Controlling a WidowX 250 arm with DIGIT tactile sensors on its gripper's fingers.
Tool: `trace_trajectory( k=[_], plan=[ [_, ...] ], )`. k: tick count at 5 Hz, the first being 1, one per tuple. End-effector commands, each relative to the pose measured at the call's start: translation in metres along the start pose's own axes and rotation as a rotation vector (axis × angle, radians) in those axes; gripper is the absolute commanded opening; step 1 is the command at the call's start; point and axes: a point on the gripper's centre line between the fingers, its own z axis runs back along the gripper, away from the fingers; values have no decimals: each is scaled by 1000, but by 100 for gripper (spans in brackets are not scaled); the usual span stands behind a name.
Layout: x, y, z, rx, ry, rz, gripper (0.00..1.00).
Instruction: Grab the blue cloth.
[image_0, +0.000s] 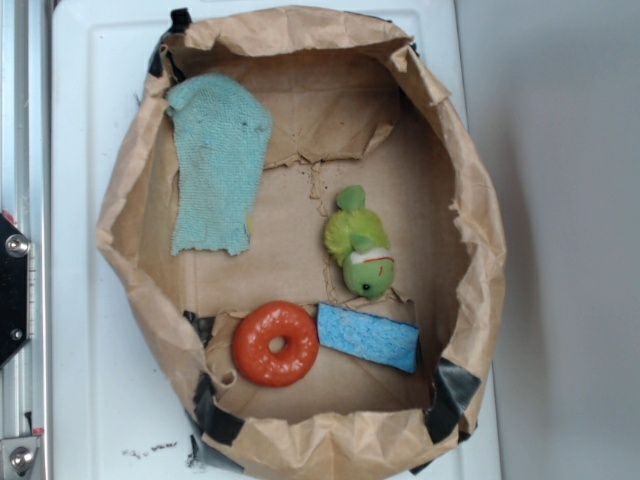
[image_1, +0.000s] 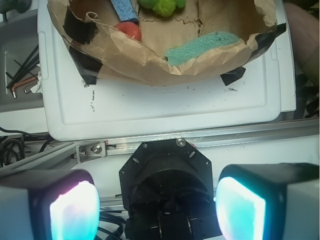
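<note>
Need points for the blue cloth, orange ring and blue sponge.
blue cloth (image_0: 215, 160), exterior view, middle of the fabric.
orange ring (image_0: 262, 368), exterior view, lower-left part of its band.
blue sponge (image_0: 367, 337), exterior view, centre of its top face.

Cloth (image_0: 215, 160) inside bag (image_0: 480, 230), opposite ring (image_0: 275, 344)

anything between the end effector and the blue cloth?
Yes: the near wall of the paper bag rises between the end effector and the blue cloth. Approached from above, nothing lies on the cloth; the green toy sits apart from it.
</note>
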Motion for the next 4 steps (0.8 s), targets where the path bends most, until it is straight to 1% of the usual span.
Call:
trace_trajectory(
  k=[1, 2, 3, 4],
  plan=[
    [0, 0, 0, 0, 0, 0, 100],
    [39, 26, -23, 74, -54, 60, 100],
    [71, 60, -40, 67, -54, 81, 100],
    [96, 85, -61, 88, -36, 96, 100]
  ],
)
